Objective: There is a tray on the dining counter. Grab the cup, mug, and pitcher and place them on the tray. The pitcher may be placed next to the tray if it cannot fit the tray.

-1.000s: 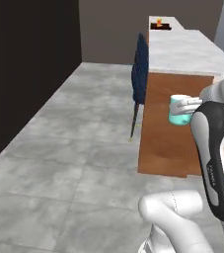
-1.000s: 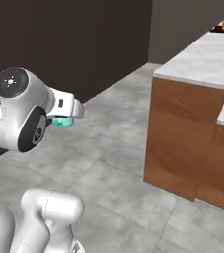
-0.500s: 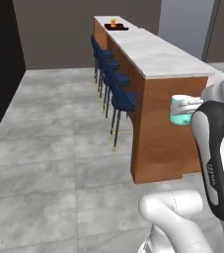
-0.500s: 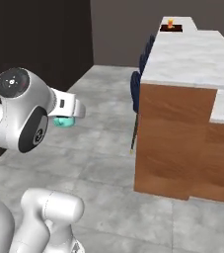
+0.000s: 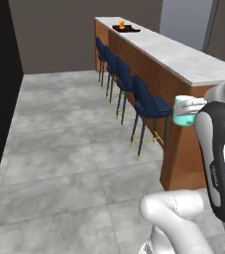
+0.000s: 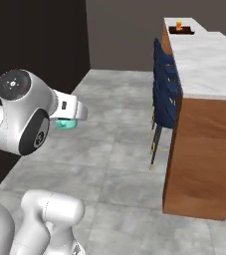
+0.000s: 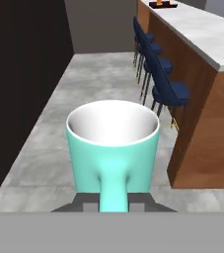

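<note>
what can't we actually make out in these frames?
- Gripper fingertips: in the hand view, covered by the mug and its handle.
- Tray contents at the dining counter's far end: too small in all views; an orange item sits there, identity unclear.
- Mug in the right base view: mostly behind the arm.
- Counter's near end: cut off by the right edge in the base views.
</note>
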### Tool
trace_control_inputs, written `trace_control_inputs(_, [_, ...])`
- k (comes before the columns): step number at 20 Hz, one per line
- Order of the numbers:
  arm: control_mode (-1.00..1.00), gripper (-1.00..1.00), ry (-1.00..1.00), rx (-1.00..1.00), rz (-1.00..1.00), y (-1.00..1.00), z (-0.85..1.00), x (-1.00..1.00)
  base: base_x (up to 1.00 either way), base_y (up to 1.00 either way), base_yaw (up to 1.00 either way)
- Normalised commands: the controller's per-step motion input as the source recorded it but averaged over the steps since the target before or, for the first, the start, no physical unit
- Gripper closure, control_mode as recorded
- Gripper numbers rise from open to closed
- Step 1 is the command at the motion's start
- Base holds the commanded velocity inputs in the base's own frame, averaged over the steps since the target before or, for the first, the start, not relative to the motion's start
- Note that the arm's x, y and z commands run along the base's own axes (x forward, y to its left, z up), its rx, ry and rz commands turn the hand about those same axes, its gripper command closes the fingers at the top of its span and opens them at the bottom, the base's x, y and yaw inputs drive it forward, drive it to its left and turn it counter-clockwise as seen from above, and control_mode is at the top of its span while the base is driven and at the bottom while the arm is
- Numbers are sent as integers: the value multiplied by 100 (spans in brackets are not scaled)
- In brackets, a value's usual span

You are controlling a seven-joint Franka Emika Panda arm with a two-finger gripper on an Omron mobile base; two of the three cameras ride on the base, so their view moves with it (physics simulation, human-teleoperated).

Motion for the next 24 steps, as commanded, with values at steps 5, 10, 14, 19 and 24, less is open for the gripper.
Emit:
trace_control_inputs(5, [100,100,0,0,0,0,0,0,83,100,-6])
trace_control_inputs(10, [100,100,0,0,0,0,0,0,100,100,-9])
trace_control_inputs(14, [100,100,0,0,0,0,0,0,100,100,-14])
trace_control_inputs(19, [100,100,0,0,0,0,0,0,100,90,-17])
trace_control_inputs(24, [100,100,0,0,0,0,0,0,100,69,-19])
